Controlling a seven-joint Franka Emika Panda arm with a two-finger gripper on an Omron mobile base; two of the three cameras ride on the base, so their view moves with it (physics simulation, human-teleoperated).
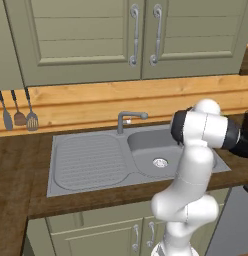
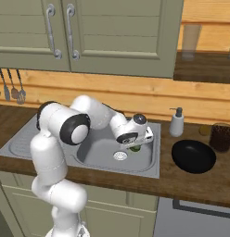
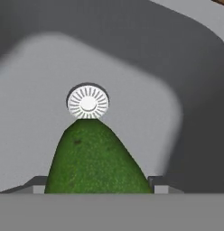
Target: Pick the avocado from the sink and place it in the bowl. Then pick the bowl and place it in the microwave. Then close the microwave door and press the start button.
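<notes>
The dark green avocado (image 3: 93, 158) sits between my gripper's (image 3: 98, 185) two fingertips, just above the sink's round drain (image 3: 88, 103). From the right base view, the gripper (image 2: 135, 147) hangs low inside the basin of the grey sink (image 2: 100, 155), shut on the avocado (image 2: 134, 149), of which a green sliver shows under the hand. The black bowl (image 2: 193, 156) rests on the wooden counter to the right of the sink, apart from the gripper. The microwave and its door are out of view.
A grey faucet (image 1: 128, 118) rises behind the basin, with the ribbed drainboard (image 1: 86, 162) to its left. A soap dispenser (image 2: 176, 122) and a dark cup (image 2: 222, 136) stand behind the bowl. Utensils (image 1: 18, 116) hang on the wall at left. Cabinets hang overhead.
</notes>
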